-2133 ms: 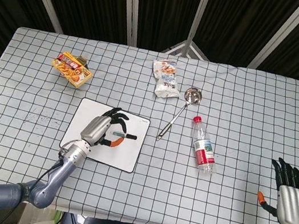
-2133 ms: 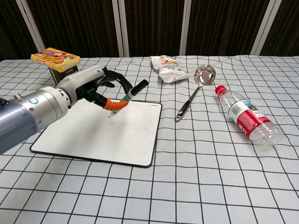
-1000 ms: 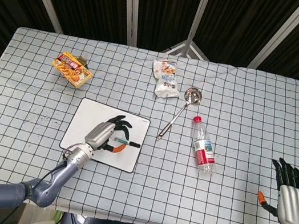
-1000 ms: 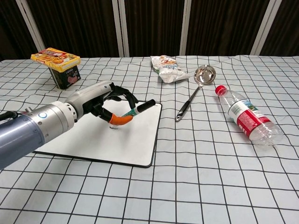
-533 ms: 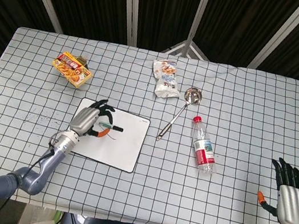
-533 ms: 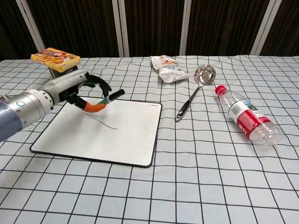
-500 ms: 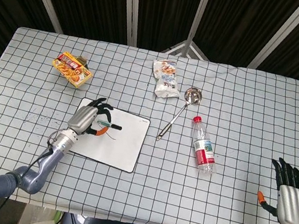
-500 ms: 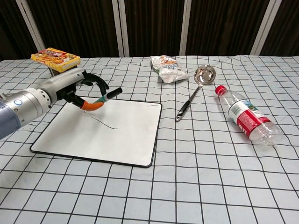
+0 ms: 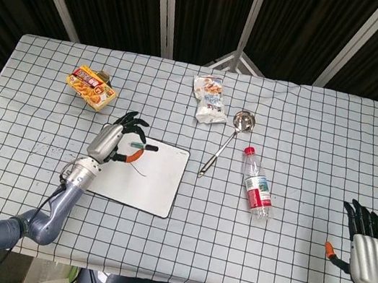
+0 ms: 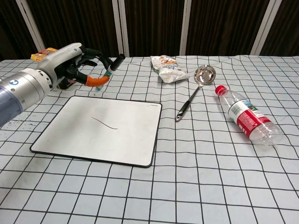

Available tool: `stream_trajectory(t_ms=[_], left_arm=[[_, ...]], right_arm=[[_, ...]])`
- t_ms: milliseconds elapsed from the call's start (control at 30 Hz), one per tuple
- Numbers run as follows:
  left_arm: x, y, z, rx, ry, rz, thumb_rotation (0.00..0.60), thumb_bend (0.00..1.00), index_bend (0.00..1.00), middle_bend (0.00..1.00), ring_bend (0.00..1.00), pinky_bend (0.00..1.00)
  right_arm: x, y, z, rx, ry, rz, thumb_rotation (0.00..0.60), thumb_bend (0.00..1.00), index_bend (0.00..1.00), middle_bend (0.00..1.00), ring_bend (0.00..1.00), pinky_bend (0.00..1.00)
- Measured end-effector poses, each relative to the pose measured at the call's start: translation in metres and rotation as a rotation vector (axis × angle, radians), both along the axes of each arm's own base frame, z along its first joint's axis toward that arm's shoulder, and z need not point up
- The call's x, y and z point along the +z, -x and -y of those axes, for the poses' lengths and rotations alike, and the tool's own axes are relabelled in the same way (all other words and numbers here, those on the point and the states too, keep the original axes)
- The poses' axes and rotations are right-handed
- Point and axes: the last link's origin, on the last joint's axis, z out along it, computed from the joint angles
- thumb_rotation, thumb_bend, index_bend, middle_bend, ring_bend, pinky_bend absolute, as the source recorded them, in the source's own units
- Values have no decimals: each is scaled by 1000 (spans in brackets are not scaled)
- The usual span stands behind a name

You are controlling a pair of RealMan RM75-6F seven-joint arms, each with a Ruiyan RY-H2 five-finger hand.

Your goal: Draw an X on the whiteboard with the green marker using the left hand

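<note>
The whiteboard (image 9: 152, 183) (image 10: 131, 140) lies on the checked tablecloth and carries one short curved dark stroke (image 10: 104, 122) near its middle. My left hand (image 9: 112, 142) (image 10: 74, 63) holds the green marker (image 9: 141, 147) (image 10: 111, 65), pinched between thumb and fingers, lifted off the board above its far left corner. The marker's black end points up and right. My right hand (image 9: 366, 246) hovers over the table's near right corner, fingers straight and apart, holding nothing; only the head view shows it.
An orange snack box (image 9: 91, 88) (image 10: 42, 55) stands just behind my left hand. A white snack bag (image 9: 209, 99) (image 10: 167, 67), a metal ladle (image 9: 227, 139) (image 10: 195, 88) and a lying water bottle (image 9: 257, 183) (image 10: 245, 116) sit right of the board.
My left hand drew a short stroke toward the board's far left, then lifted the marker off the surface and rose above the far left corner. The right hand stayed still.
</note>
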Motion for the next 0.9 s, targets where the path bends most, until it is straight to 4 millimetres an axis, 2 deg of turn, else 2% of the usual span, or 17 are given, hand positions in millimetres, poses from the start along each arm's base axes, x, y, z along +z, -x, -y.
stream_trajectory(t_ms=[400,900], left_arm=[[-39,-19,14,10,67,-19,600,507,757,227,57,110],[-50,-19,19,11,83,-56,600,508,760,226,57,110]], right_arm=[[1,1,0,-2,-1,8,600,312,0,0,0,0],[1,0,0,-2,-2,11,600,311,0,0,0,0]])
